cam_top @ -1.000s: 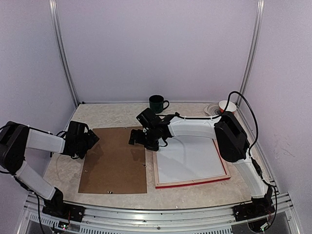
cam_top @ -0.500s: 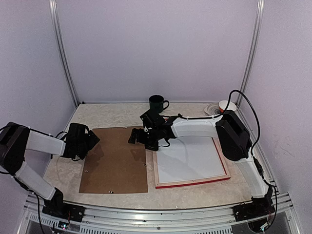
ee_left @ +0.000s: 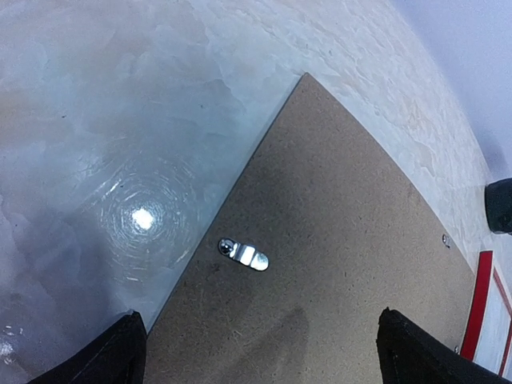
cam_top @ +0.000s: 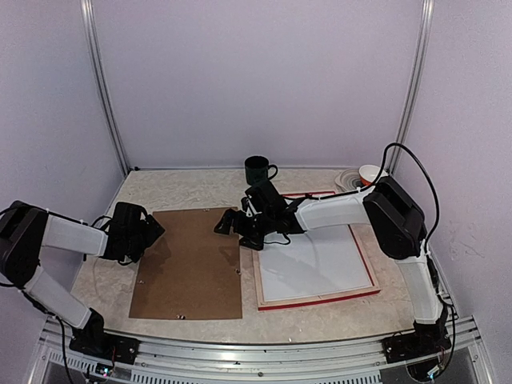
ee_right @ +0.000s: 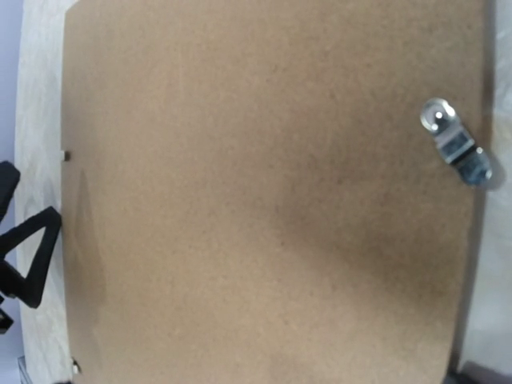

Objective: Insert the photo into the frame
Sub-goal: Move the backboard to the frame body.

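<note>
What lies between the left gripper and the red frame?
In the top external view, the brown backing board lies flat between the left gripper and the frame; the right gripper is over its far right edge.

The backing board [cam_top: 188,264] on the nine o'clock side of the table [cam_top: 176,188] looks like brown pressed fibre, matt and finely grainy. Small clips [ee_left: 244,254] of shiny bare metal sit near its edges. The table is a pale marbled top, smooth and glossy enough to throw back a bright spot of light. Toward three o'clock, the frame [cam_top: 316,300] has a painted red edge and pale bare wood on its back. The photo [cam_top: 312,260] lying inside it shows plain white matt paper. At twelve o'clock, the mug [cam_top: 258,170] is dark green and smooth. The arms [cam_top: 328,212] wear smooth white plastic shells with black joints, and the rail [cam_top: 240,356] at six o'clock is dull silver metal.
</note>
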Motion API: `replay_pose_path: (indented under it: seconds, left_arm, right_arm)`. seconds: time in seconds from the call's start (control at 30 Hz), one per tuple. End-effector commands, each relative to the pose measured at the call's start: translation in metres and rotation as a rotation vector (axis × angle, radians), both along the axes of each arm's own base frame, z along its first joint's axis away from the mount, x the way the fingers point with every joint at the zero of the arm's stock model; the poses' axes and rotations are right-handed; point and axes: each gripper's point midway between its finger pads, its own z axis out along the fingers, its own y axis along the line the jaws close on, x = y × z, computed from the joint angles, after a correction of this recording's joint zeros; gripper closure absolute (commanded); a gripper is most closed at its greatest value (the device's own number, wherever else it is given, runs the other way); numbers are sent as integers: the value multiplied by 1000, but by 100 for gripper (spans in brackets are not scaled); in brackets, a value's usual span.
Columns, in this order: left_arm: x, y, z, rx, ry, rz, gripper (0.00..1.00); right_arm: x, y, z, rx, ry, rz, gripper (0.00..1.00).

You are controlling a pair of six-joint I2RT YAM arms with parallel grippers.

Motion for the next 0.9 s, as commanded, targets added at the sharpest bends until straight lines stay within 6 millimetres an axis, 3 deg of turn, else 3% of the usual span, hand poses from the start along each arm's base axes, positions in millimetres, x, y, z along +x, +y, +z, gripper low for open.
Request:
replay_pose_path:
  seconds: [0.0,0.57,0.87]
  left_arm:
    - [-30,-26,-23,-69,143,-91,1]
    - [-29,-45,-16,-108,125,-127,1]
    - [-25,-69,-11,-128,109,-169,1]
  right_arm:
    - [-13,20,58,158,-61,75,1]
    - [-18,19,97,234,-106,90,1]
    - [-19,2,103,205,-122,59,1]
